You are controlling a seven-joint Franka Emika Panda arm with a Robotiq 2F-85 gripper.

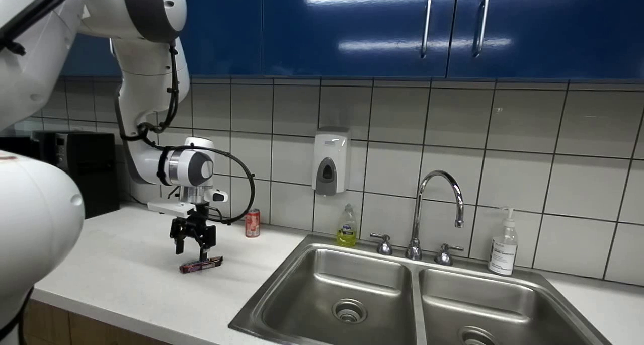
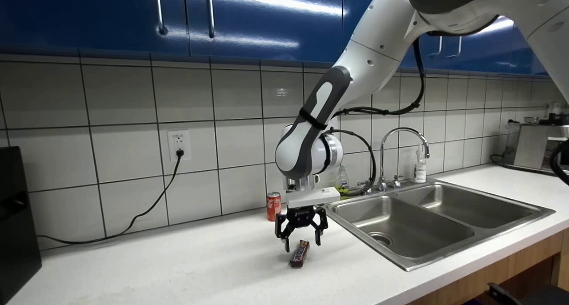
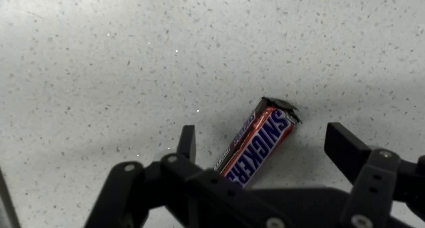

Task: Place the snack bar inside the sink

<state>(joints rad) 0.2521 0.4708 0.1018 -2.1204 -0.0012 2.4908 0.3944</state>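
Observation:
The snack bar, in a dark red and brown wrapper, lies flat on the white counter in both exterior views [image 1: 201, 265] [image 2: 300, 254]. In the wrist view the snack bar [image 3: 257, 145] lies slanted between the fingers, its lower end hidden behind the gripper. My gripper [image 1: 191, 252] points down just above the bar, fingers apart and holding nothing. It also shows open in an exterior view [image 2: 302, 245] and the wrist view [image 3: 260, 135]. The steel double sink's left-hand basin [image 1: 302, 305] is to the right of the gripper, and that basin also shows in an exterior view [image 2: 413, 225].
A small red can [image 1: 252, 223] [image 2: 273, 206] stands upright behind the gripper near the tiled wall. A soap bottle [image 1: 347, 227], curved faucet [image 1: 417, 209] and pump bottle [image 1: 503, 247] line the sink's back rim. A black appliance [image 2: 18, 211] stands at the counter's other end.

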